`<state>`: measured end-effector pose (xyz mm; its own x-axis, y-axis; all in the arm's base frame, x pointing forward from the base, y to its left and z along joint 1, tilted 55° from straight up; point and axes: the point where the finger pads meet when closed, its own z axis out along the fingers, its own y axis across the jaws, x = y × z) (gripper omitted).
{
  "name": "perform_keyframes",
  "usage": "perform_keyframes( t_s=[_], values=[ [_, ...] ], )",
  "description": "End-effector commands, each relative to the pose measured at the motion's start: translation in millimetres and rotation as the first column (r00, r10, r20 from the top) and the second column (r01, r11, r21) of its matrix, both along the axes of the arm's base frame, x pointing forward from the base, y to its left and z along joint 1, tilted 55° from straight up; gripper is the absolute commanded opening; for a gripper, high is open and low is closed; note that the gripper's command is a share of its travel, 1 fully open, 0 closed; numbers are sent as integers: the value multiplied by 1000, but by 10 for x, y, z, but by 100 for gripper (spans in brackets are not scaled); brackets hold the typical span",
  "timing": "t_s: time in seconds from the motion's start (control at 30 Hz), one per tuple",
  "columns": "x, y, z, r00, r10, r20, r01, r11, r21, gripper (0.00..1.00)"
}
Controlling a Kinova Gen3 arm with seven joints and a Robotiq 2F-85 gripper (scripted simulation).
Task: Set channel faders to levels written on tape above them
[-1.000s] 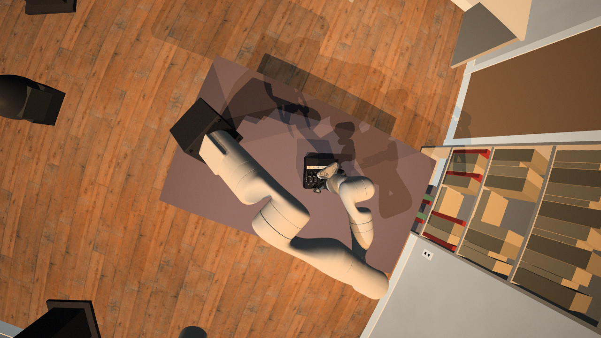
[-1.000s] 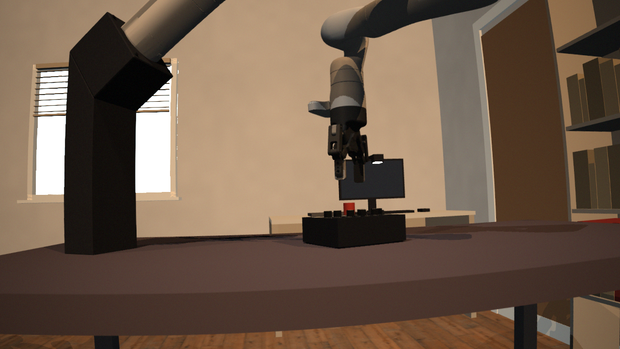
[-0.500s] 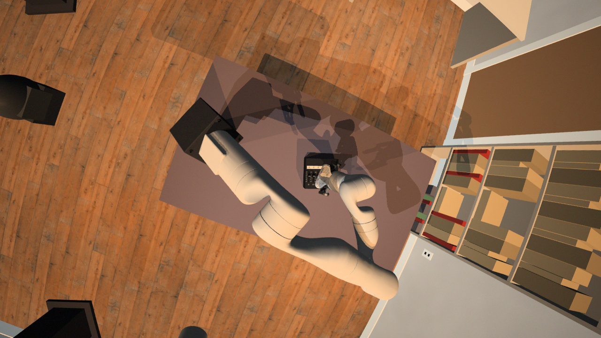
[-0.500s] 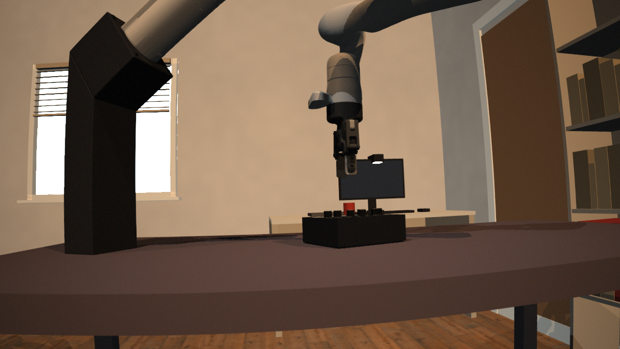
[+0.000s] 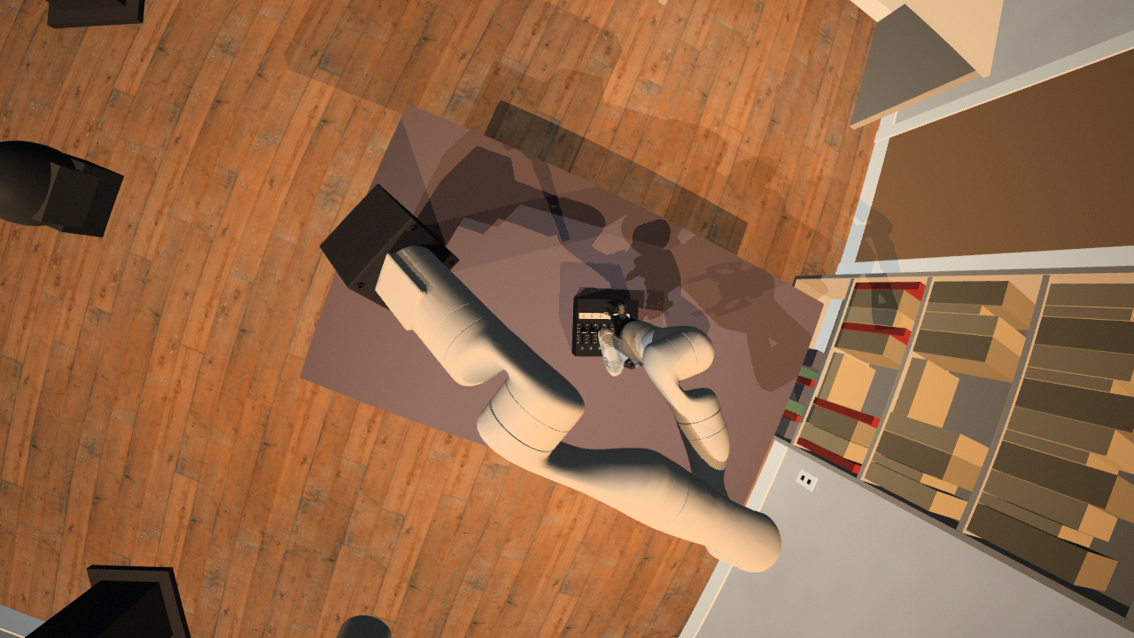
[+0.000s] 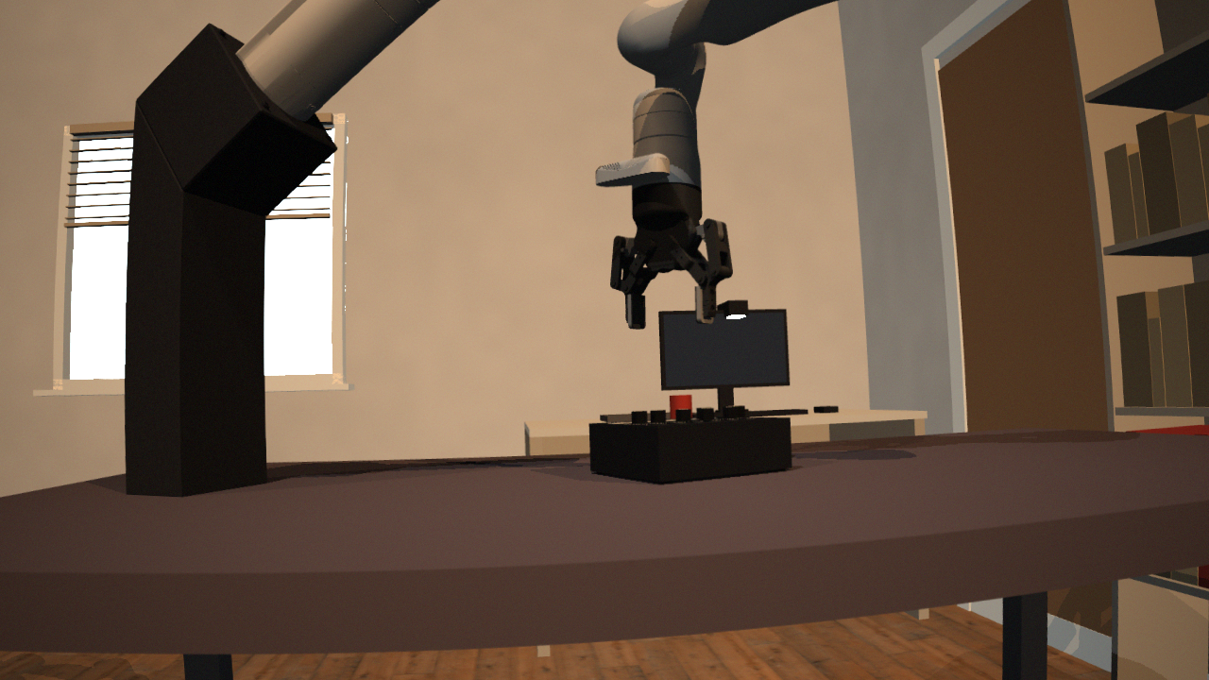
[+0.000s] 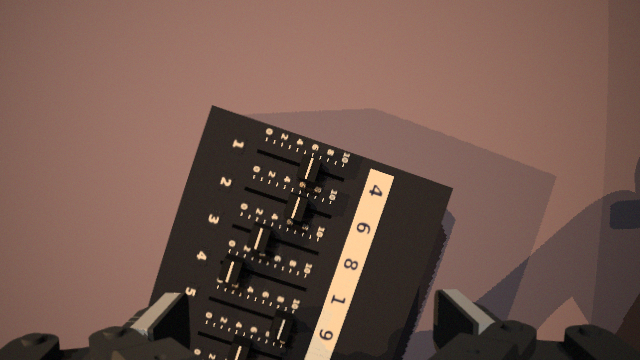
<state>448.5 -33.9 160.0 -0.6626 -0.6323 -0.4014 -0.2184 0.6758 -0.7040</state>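
Note:
The black lighting desk (image 7: 300, 240) stands on its feet on the brown table; it also shows in the overhead view (image 5: 600, 322) and the side view (image 6: 689, 446). Its cream tape (image 7: 350, 265) reads 4, 6, 8, 1, 9 for channels 1 to 5; the rest is cut off. The fader 1 cap (image 7: 308, 168) and the fader 2 cap (image 7: 297, 207) stand near 6. Fader 3 (image 7: 259, 238) stands near 2, fader 4 (image 7: 230, 271) near the low end, and fader 5 (image 7: 281, 328) near 9. A red cap (image 6: 678, 400) stands among the black ones. My gripper (image 6: 672, 308) hangs open and empty well above the desk.
The arm's black pedestal (image 6: 194, 321) stands at the table's left end. A monitor (image 6: 723, 347) stands on another desk behind. Bookshelves (image 5: 990, 396) stand past the table's right end.

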Motion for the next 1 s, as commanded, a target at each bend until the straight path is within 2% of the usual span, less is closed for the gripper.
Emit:
perform_keyframes(
  t_s=[0.0,0.13,0.3,0.37,0.53,0.73,0.97],
  values=[
    [-2,67,95,991,109,-71,-118,985,-126,100],
    [-41,87,136,968,197,-157,-232,941,-245,100],
    [-85,105,188,928,270,-257,-351,866,-356,100],
    [-85,105,188,928,270,-257,-351,866,-356,100],
    [-119,116,233,889,312,-336,-439,791,-427,100],
    [-146,124,271,854,334,-399,-504,722,-474,100],
    [-157,127,288,838,341,-425,-530,692,-491,100]
  ],
)
